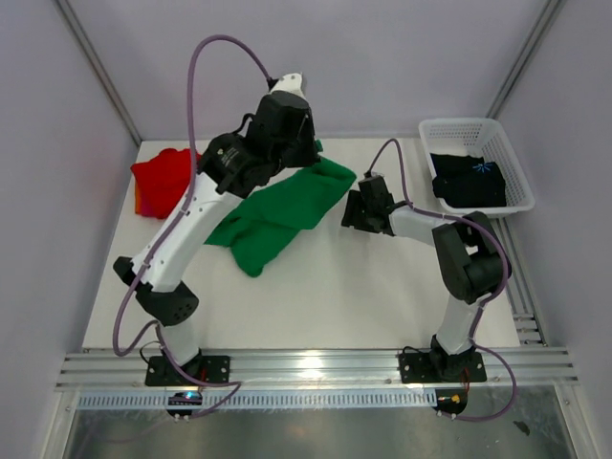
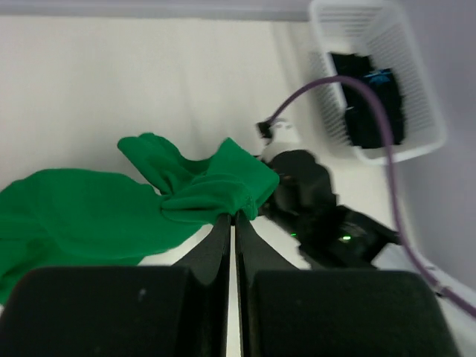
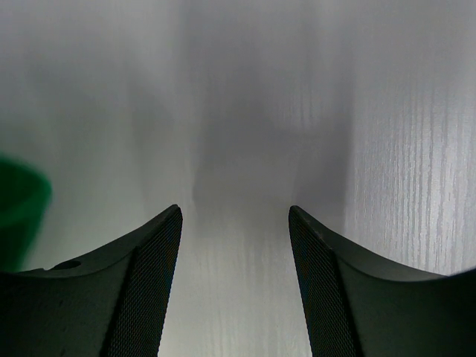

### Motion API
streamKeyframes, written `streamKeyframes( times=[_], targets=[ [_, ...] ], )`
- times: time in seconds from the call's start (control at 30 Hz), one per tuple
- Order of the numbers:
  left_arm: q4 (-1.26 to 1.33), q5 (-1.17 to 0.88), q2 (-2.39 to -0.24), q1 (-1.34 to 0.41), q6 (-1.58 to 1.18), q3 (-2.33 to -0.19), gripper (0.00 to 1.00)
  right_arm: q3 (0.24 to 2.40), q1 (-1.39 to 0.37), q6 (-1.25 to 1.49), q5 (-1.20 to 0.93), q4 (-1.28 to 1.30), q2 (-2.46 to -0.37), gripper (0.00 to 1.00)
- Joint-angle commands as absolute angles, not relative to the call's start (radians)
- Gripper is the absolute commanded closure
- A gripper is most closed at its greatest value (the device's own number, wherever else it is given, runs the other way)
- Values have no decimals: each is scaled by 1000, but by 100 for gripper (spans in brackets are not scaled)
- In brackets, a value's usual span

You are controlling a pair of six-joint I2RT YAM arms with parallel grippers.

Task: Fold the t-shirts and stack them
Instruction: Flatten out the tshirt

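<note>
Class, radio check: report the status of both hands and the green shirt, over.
Left hand shut on green shirt, pinching one edge. Right hand open, empty, over bare table. Shirt rumpled, not folded. Nothing in the way.

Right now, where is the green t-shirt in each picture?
Top external: the green t-shirt lies middle-left on the white table.
Left wrist: lower left, pinched by the left gripper.
Right wrist: just a green sliver at the left edge.
Shared landmark: that white table.

Your view: bright green t-shirt point(image 1: 287, 215) | red t-shirt point(image 1: 164, 180), edge perhaps orange | black t-shirt point(image 1: 467, 184), small blue print | white lattice basket point(image 1: 463, 125) | white tabletop point(image 1: 335, 296)
</note>
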State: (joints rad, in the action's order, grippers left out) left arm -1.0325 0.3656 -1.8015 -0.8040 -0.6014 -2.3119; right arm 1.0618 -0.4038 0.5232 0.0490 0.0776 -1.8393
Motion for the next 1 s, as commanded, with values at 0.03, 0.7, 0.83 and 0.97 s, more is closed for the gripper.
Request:
streamKeyframes(
  times=[0.03,0.7,0.83,0.97],
  targets=[
    [-760,271,-1626,-796,-611,-2427,100,1032,-416,549,25,112,-1898,36],
    [-1142,1281,-1097,-795,-638,-1718,100,1163,-499,542,15,150,-1979,36],
    [-1347,1235,-1225,-793,-836,-1724,100,1146,-499,525,20,160,-1948,36],
    [-1248,1111,-1319,-793,-735,-1788,100,1115,-499,508,47,155,-1924,36]
  ],
)
